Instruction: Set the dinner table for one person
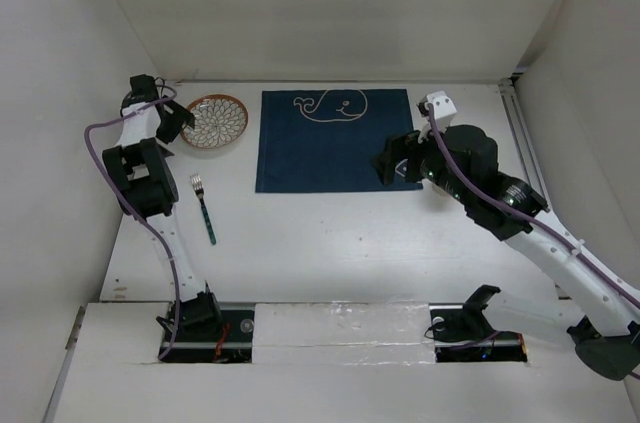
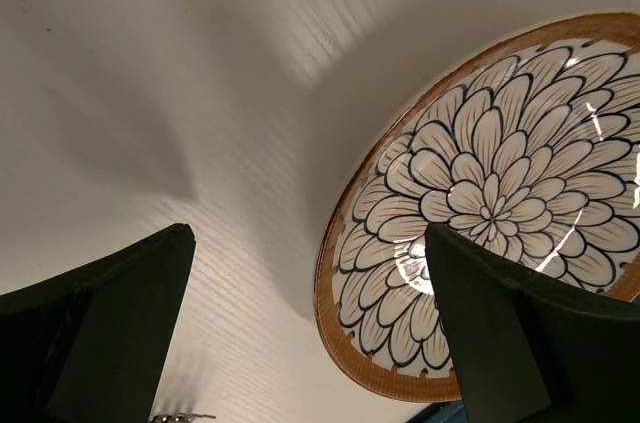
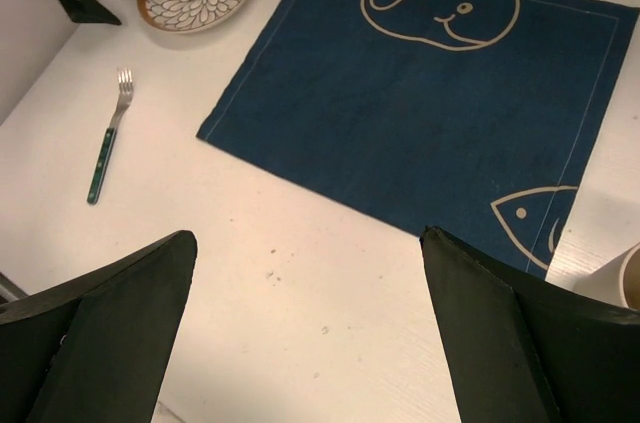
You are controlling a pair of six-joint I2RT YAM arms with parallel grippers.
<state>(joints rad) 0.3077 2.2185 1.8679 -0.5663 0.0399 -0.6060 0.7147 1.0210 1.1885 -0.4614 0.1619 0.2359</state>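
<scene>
Dinner table [image 1: 330, 253] – plain white, its near edge taken up by the two arm bases.

Placemat [image 1: 335, 148] – dark blue cloth with a white whale drawing, lying flat at the far centre. Its right border is covered by the right arm in the top view. The wrist view adds a fish drawing, cut off at the edge.

Plate [image 1: 216, 122] – floral pattern, brown rim, just left of the placemat and apart from it.

Fork [image 1: 204, 209] – green handle, tines pointing away, nearer than the plate.

Left gripper [image 2: 310, 273] – jaws spread wide and empty, by the plate's left rim. One finger overlaps the plate; contact cannot be told.

Right gripper [image 3: 308, 243] – jaws wide apart, holding nothing, above the placemat's near right part.

Pale rimmed vessel [image 3: 625, 278] – mostly out of frame, so its kind is unclear.
</scene>
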